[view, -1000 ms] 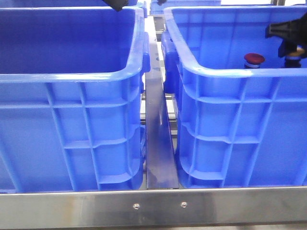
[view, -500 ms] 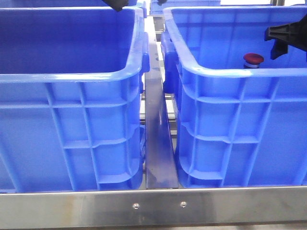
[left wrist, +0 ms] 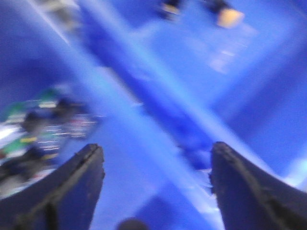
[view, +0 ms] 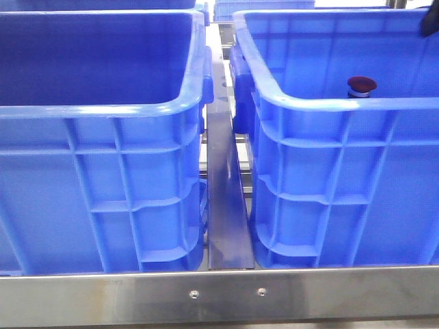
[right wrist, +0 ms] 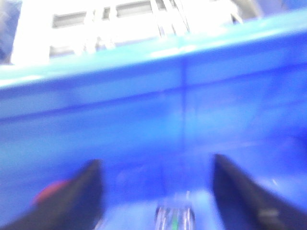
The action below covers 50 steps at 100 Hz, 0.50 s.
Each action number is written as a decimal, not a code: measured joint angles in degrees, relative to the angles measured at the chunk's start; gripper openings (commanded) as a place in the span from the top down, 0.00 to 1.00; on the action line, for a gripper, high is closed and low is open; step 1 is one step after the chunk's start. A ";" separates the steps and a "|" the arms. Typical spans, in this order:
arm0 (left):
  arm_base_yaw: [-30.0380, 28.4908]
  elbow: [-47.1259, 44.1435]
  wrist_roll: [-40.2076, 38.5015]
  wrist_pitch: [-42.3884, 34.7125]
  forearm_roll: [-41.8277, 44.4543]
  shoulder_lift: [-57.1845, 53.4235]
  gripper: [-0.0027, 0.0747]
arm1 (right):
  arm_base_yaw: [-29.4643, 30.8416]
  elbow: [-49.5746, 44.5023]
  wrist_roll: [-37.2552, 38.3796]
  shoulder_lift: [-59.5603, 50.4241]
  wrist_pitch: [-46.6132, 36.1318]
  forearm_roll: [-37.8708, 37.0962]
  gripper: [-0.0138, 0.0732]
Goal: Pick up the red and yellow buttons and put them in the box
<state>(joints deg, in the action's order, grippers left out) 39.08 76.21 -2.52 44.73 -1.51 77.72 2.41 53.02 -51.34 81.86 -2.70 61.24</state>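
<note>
The right gripper [right wrist: 156,191] has pulled up and away since a moment ago: in the front view only a dark sliver of it remains at the upper right corner, where before it hung inside the right crate [view: 343,103] close to the red button [view: 361,86]. The dark piece at the top edge over the left crate [view: 103,110] has also gone from that view.

The red button stands upright inside the right crate, near its front wall, its dark-red domed cap showing just above the rim. It sits alone, touched by nothing. The two blue crates stand side by side on a metal frame [view: 219,295], with a steel strip [view: 223,178] running between them.

The right wrist view is blurred. Its two dark fingers [right wrist: 72,196] are spread wide with nothing between them, facing a blue crate wall; a red patch shows beside one finger.

The left wrist view is also blurred. The left gripper [left wrist: 156,187] is spread wide and holds nothing, hovering above a blue crate rim. A small orange-yellow blob [left wrist: 229,17], possibly the yellow button, lies on the crate floor beyond the rim, too blurred to be sure.
</note>
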 measured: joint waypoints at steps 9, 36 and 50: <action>-3.69 0.00 -0.12 1.18 0.97 -0.53 0.64 | 0.00 -2.87 0.00 -4.94 2.70 0.00 0.72; -16.51 -3.66 -0.12 1.84 2.87 -2.95 0.99 | 0.00 -9.91 0.00 -17.54 5.99 0.00 0.92; -23.87 -8.34 -0.12 1.07 3.11 -7.48 0.99 | 0.00 -13.07 0.00 -23.05 7.34 -0.11 0.92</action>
<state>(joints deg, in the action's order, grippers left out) 15.21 67.87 -2.65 45.80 1.60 70.24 2.41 39.95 -51.34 58.81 4.63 61.13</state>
